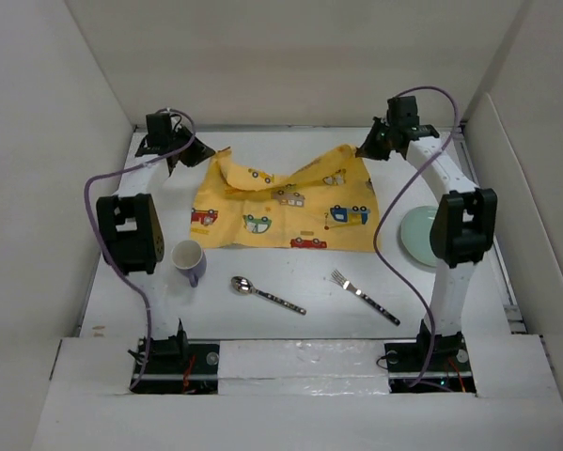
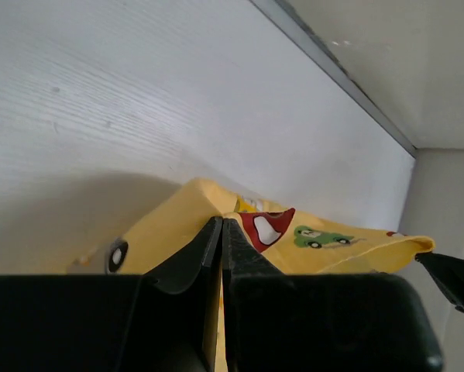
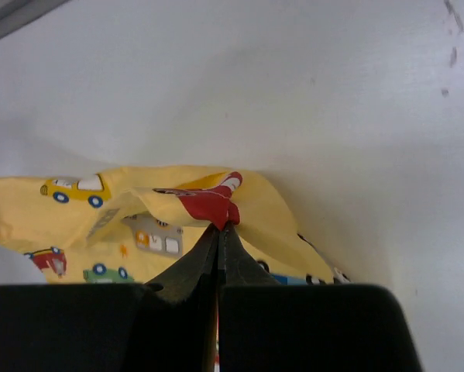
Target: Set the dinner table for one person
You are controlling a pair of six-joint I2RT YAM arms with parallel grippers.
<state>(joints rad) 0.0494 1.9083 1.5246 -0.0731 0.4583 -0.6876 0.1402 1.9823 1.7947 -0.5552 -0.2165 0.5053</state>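
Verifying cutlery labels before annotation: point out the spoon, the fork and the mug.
spoon [image 1: 273, 298], top external view, middle of its handle.
fork [image 1: 367, 299], top external view, middle of its handle.
mug [image 1: 187, 256], top external view, inside its open mouth.

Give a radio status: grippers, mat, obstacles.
Left gripper shut on mat, far-left corner. Right gripper shut on far-right corner. Mat rumpled on table. Mug, spoon, fork, plate lie off it.
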